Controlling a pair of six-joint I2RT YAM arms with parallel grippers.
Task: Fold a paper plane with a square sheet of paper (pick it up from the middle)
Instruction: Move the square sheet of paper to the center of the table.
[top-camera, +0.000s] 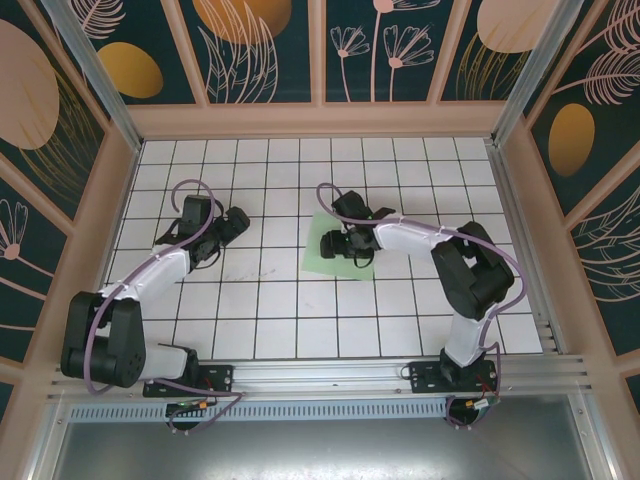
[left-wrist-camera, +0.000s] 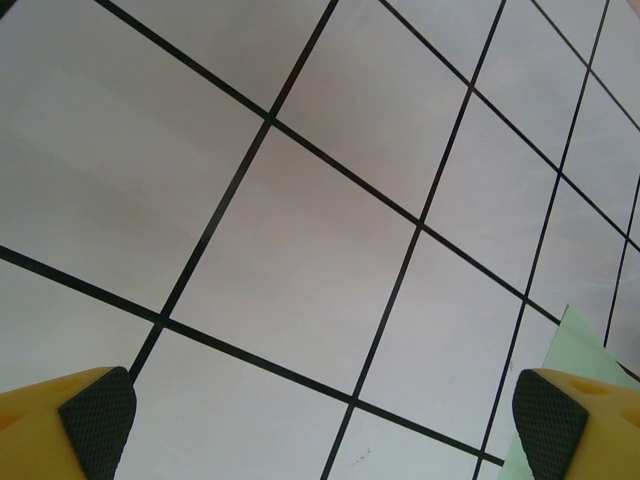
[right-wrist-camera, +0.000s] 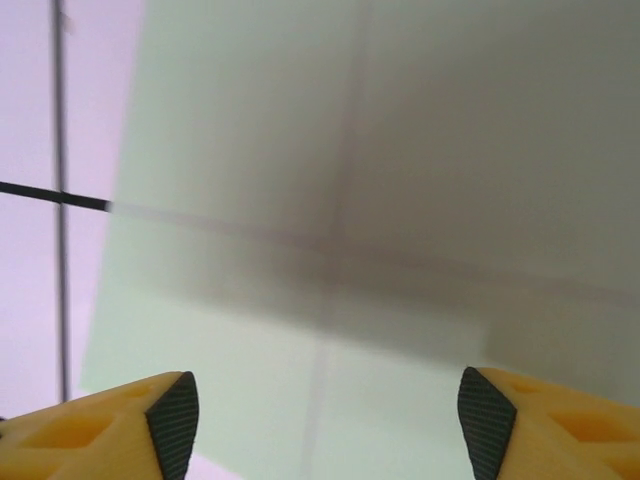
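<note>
The right claw (right-wrist-camera: 325, 425) hangs with jaws apart and empty, directly over the square sheet of paper (right-wrist-camera: 350, 150). The sheet lies flat on the table (top-camera: 260, 300), just right of centre in the top view. The left claw (left-wrist-camera: 320, 425), also wide open and empty, sits well to its left, so the right arm is nearer.

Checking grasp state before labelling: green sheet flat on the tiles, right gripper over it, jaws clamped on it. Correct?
No: the jaws are open, not clamped. The right gripper is over the green sheet, which lies flat on the tiles, but nothing sits between the jaws. The right wrist view shows it.
</note>
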